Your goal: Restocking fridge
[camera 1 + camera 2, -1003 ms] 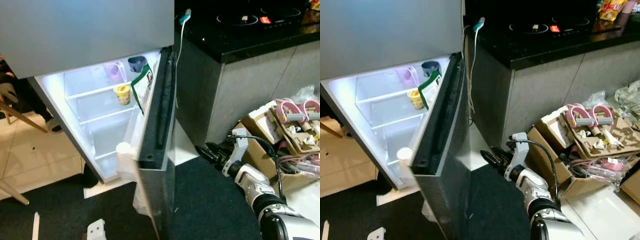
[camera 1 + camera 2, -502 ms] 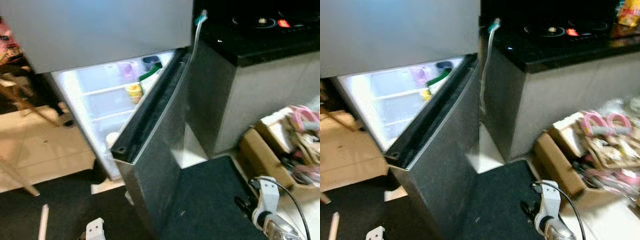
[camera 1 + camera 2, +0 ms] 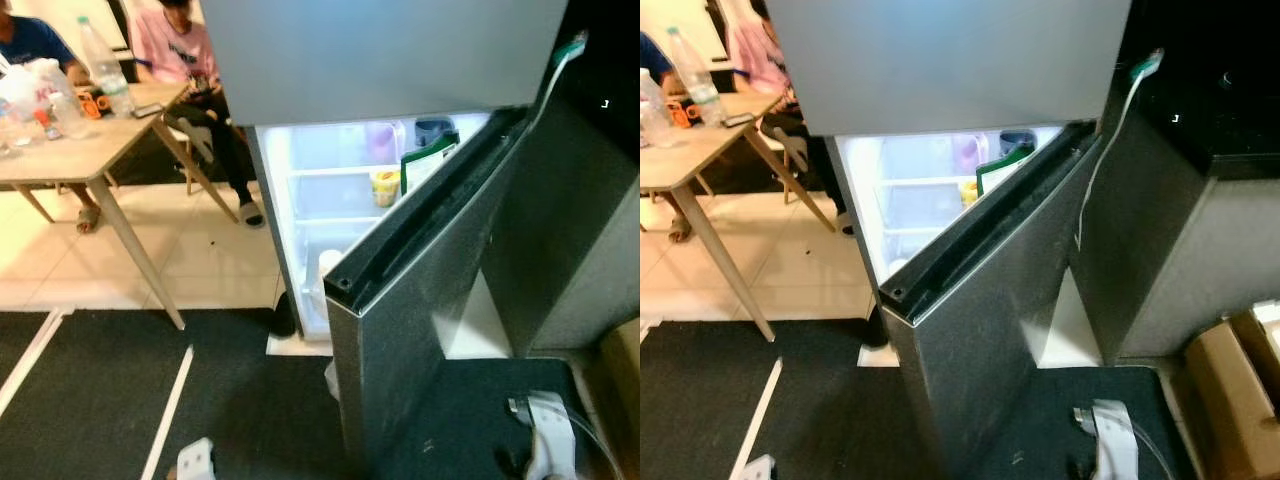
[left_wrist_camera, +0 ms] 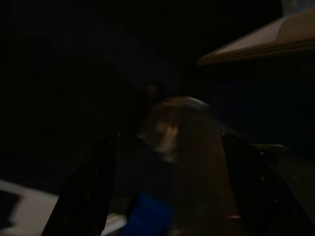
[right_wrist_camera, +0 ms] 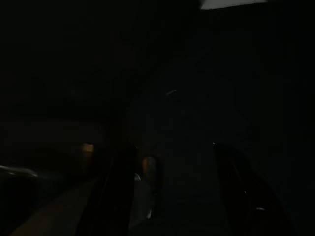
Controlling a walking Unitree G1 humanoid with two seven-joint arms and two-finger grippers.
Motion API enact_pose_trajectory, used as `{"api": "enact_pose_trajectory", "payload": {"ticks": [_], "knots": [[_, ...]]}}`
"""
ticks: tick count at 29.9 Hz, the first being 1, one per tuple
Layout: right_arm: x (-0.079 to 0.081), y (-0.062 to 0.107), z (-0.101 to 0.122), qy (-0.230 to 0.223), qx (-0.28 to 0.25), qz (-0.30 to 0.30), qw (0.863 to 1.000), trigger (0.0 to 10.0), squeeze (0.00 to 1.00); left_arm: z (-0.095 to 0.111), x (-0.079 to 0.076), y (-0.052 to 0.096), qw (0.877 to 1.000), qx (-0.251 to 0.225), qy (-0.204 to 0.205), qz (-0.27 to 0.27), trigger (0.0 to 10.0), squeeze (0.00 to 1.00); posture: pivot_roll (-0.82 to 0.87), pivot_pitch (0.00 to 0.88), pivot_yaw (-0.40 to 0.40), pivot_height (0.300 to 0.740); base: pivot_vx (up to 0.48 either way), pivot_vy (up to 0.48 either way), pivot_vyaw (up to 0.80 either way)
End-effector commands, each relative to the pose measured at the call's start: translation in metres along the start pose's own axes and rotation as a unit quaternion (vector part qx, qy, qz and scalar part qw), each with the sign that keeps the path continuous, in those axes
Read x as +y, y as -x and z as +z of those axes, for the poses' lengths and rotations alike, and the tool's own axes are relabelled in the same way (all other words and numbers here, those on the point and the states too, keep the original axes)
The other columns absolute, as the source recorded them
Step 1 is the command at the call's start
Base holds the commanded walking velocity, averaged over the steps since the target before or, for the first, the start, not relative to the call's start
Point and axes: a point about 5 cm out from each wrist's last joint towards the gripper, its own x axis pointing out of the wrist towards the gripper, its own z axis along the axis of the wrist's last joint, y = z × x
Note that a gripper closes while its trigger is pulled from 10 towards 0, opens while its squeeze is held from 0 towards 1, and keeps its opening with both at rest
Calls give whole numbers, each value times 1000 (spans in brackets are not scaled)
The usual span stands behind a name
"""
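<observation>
The right claw is hanging low at the near right, fingers spread apart and holding nothing. The left claw is open too. The fridge is standing ahead, its door swinging partly open with a cup sitting inside.

The fridge stands with its lower door partly open, lit shelves inside holding a green packet, a yellow cup and a dark cup (details blurred). A wooden table with a bottle stands to the left, a cardboard box at lower right.
</observation>
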Motion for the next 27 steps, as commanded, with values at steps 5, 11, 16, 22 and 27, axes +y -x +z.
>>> {"api": "enact_pose_trajectory", "payload": {"ticks": [5,11,16,22,27], "knots": [[6,-2,5,5,-7,5,1000,10000,0,4,2,0,1000,-5,-5,5,10000,0,-33,0,33,740,0,0,731],[13,-5,19,9,-31,16,999,10000,0,4,2,0,1000,-5,-7,5,10000,0,-33,0,33,740,0,0,732],[18,-6,41,19,-60,25,998,10000,0,4,1,0,1000,-5,-8,5,10000,0,-32,0,34,740,0,0,733],[21,-6,58,15,-90,38,995,10000,0,3,1,0,1000,-4,-8,5,10000,0,-30,0,31,740,0,0,703],[36,-4,90,77,-140,91,983,10000,0,3,1,0,1000,-3,-8,5,10000,0,-31,0,33,740,0,0,0]]}}
